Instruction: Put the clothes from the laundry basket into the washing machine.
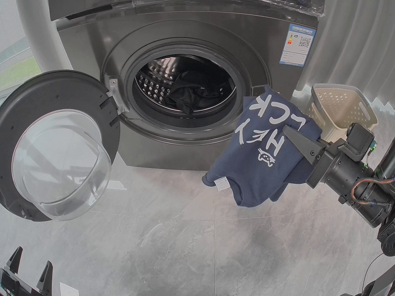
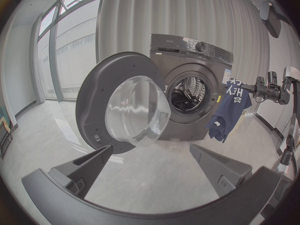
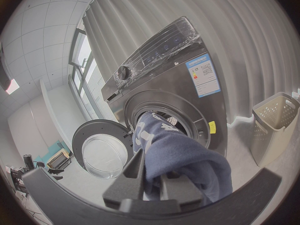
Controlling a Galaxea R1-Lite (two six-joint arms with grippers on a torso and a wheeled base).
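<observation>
Step in hand: transfer of one garment to the drum. The right gripper (image 1: 298,140) is clamped on a fold of the navy sweatshirt (image 1: 263,153). The sweatshirt hangs clear of the floor in front of the washing machine (image 1: 90,46), to the right of the drum opening (image 1: 185,91) and between it and the laundry basket (image 1: 341,103). The door (image 1: 53,144) is swung wide to the left, so the opening is unobstructed. A dark garment (image 1: 193,91) lies inside the drum, so the task is judged partly complete.

Next move: carry the sweatshirt leftward and forward until most of it passes the door seal, then release. The hanging hem sits lower than the lip of the opening. It will likely need lifting or a deep push, or cloth may drape over the rim.

The left gripper (image 1: 32,268) sits low at the near left, well apart from the machine, with its fingers spread and nothing between them.

Limits of view: one finger of the right gripper is covered by cloth, so grip depth cannot be judged. The right arm covers the near part of the basket, so whether more clothes lie in it cannot be told. The deeper part of the drum is dark.
</observation>
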